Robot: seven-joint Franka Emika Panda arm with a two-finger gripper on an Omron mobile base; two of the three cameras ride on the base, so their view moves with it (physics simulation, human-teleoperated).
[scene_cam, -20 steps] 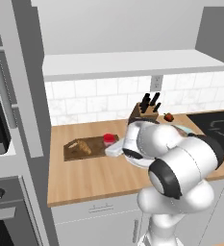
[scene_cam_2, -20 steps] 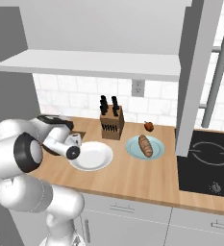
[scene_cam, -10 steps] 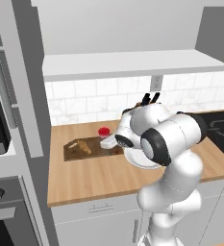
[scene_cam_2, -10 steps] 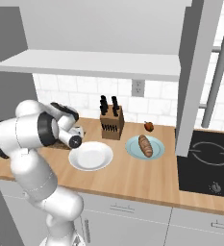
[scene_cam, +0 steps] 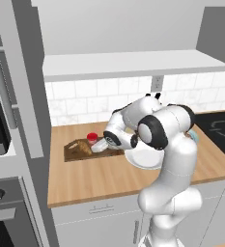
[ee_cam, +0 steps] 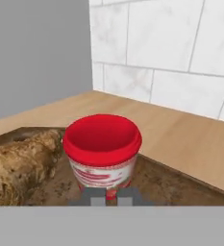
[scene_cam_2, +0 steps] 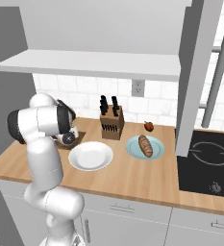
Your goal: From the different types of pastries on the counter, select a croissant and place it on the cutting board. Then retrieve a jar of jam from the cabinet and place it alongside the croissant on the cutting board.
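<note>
My gripper [ee_cam: 111, 196] is closed with the jar of jam [ee_cam: 103, 153] between its tips; I read that as a jar still held, upright in my grip. The jar sits on the cutting board [scene_cam: 74, 153] toward the board's back edge, close beside the croissant [ee_cam: 18, 164]; I cannot tell whether the two touch. That pairing is what the task asks for, but I judge only the croissant's placement done; the jar has yet to be let go. The board lies near the counter's [scene_cam: 99, 181] left end, its slot handle at the far left. The white plate [scene_cam_2: 90, 156] sits bare near the front edge; the oblong pastry [scene_cam_2: 145, 145] rests on its blue plate; the round red fruit stays by the back wall.
</note>
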